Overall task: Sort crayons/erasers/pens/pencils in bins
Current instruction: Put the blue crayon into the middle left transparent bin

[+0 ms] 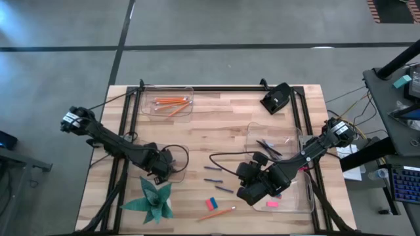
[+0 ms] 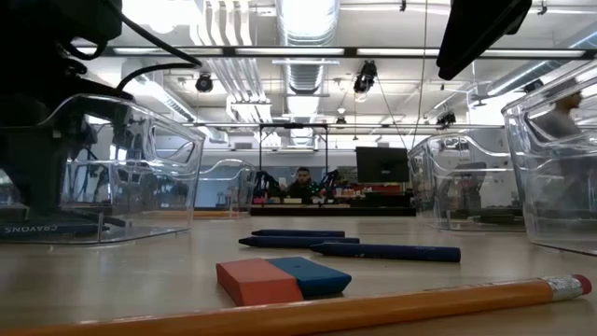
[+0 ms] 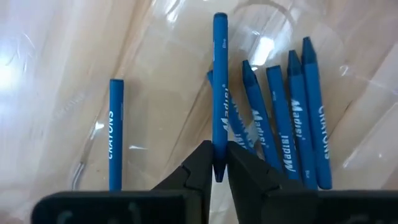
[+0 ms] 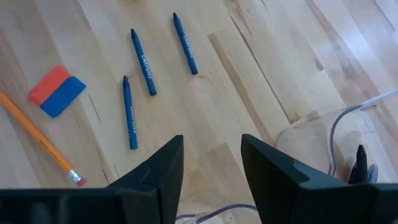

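Your left hand (image 3: 217,169) pinches one blue crayon (image 3: 219,81) by its tip over a clear bin (image 1: 172,169) at the counter's (image 1: 223,124) 8 o'clock; several crayons (image 3: 292,118) lettered "CRAYONS" lie beneath. Your right hand (image 4: 211,158) hangs empty, fingers apart, at 4 o'clock. Around it: three loose crayons (image 4: 143,53), a red-and-blue eraser (image 4: 56,91), one pencil (image 4: 40,143). A green leafy plant (image 1: 152,198) crowds the left bin.
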Robot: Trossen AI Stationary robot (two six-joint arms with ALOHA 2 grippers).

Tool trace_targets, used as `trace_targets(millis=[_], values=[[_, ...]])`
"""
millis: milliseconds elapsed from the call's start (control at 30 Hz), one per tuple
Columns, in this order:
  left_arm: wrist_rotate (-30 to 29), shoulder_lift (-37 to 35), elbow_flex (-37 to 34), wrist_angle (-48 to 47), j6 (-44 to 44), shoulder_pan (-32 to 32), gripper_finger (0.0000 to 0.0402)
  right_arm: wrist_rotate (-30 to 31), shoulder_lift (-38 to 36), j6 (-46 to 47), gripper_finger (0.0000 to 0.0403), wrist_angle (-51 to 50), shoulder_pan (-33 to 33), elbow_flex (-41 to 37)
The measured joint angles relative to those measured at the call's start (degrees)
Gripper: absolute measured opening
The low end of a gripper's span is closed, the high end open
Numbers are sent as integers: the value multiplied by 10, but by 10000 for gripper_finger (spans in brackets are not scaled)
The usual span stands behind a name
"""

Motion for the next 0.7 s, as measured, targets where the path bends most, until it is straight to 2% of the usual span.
trace_targets(millis=[200,333,500,633,700], values=[[0,-13,16,-10,1,0,85,0,0,-5,153,0,0,0],[16,-25,34,-54,0,0,115,0,0,-10,153,0,0,0],[43,-39,80,-113,-7,0,120,0,0,-11,153,-1,0,0],[36,-54,131,-128,-14,1,121,0,0,-11,153,-1,0,0],[13,-58,162,-124,-14,1,121,0,0,-14,153,-2,0,0]])
